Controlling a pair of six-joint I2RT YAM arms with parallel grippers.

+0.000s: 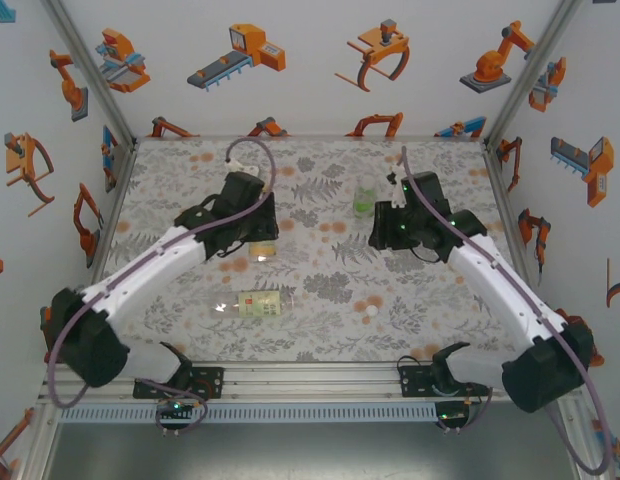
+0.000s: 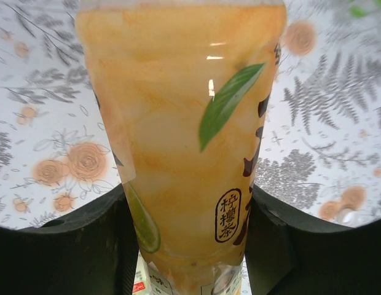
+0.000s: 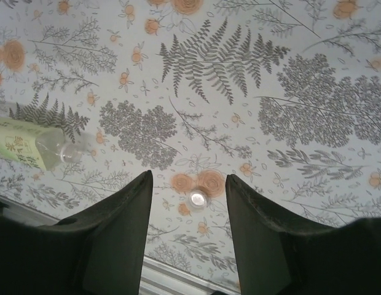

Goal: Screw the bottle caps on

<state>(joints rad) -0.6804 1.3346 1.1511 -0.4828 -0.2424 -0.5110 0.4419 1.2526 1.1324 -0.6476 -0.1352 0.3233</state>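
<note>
Three bottles are in view over the flowered table (image 1: 320,270): the yellow bottle (image 2: 178,135) is clamped between the jaws of the left gripper (image 2: 187,246) — its sides pressed against both black fingers; the green-label bottle (image 1: 365,195) stands upright toward the far edge, just beside the right gripper (image 1: 388,228); the pale-label bottle (image 1: 252,303) lies on its side toward the near edge. The right gripper's jaws stand apart, holding nothing; a white cap (image 3: 197,198) lies on the table — seen from the right wrist between the two fingers, touching neither, and near the lying bottle.
</note>
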